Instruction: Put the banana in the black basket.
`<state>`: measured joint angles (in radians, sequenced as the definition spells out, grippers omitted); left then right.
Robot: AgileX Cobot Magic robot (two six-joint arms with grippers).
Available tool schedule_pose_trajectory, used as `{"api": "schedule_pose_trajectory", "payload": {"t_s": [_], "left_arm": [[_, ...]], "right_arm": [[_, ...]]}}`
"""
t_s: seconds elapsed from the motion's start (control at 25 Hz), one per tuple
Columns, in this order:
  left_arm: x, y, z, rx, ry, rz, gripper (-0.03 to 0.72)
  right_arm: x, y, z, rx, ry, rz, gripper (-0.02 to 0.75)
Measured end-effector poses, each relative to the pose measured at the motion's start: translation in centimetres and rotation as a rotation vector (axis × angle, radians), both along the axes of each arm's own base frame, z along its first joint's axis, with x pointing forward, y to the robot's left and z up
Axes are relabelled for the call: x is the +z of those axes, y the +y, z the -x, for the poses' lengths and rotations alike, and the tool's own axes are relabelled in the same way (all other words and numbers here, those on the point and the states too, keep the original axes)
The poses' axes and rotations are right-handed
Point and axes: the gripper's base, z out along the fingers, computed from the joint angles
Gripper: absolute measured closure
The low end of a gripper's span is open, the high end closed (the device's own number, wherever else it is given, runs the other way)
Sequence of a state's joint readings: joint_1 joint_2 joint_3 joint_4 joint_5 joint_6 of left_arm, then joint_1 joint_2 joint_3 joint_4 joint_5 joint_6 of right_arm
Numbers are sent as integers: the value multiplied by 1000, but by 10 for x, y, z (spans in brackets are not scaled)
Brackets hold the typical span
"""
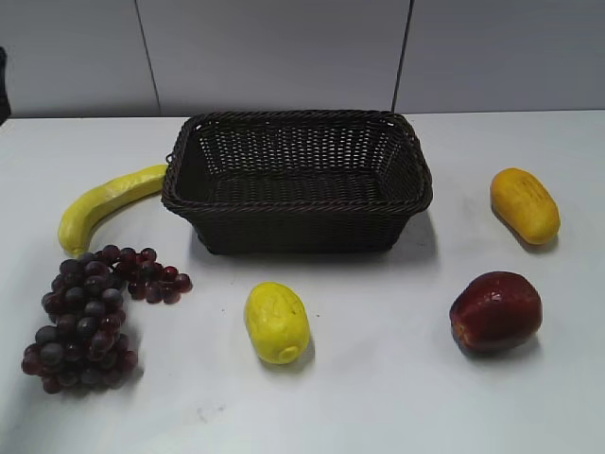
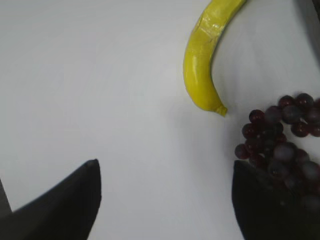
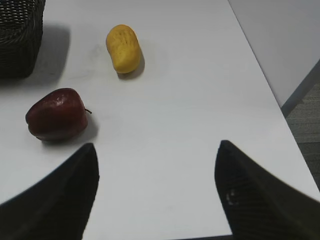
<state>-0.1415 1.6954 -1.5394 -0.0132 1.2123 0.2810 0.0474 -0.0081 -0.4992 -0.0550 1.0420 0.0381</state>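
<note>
The banana [image 1: 104,202] is long, curved and yellow; it lies on the white table left of the black basket [image 1: 298,180], one end near the basket's left rim. It also shows in the left wrist view [image 2: 200,60], ahead of my left gripper [image 2: 165,167], which is open and empty over bare table. The black basket's corner shows in the right wrist view [image 3: 20,35]. My right gripper [image 3: 156,147] is open and empty near the table's front right. Neither gripper shows in the exterior view.
A bunch of dark grapes [image 1: 90,317] lies in front of the banana, next to the left gripper's right finger [image 2: 282,145]. A stubby yellow fruit [image 1: 276,322], a red apple [image 1: 495,310] and an orange-yellow fruit [image 1: 525,204] lie around the basket. The table's right edge [image 3: 280,107] is near.
</note>
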Motion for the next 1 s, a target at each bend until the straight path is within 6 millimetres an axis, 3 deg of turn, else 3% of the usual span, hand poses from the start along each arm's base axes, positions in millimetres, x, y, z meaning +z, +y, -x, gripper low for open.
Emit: {"api": "schedule_pose_trajectory", "payload": {"t_s": [0.2, 0.48, 0.84, 1.0], "left_arm": [[-26, -5, -32, -22, 38, -3, 88], [-88, -15, -70, -95, 133, 13, 95], [-175, -19, -94, -101, 217, 17, 95], [-193, -20, -97, -98, 245, 21, 96]], "right_arm": [[0, 0, 0, 0, 0, 0, 186], [0, 0, 0, 0, 0, 0, 186], [0, 0, 0, 0, 0, 0, 186], [0, 0, 0, 0, 0, 0, 186]]}}
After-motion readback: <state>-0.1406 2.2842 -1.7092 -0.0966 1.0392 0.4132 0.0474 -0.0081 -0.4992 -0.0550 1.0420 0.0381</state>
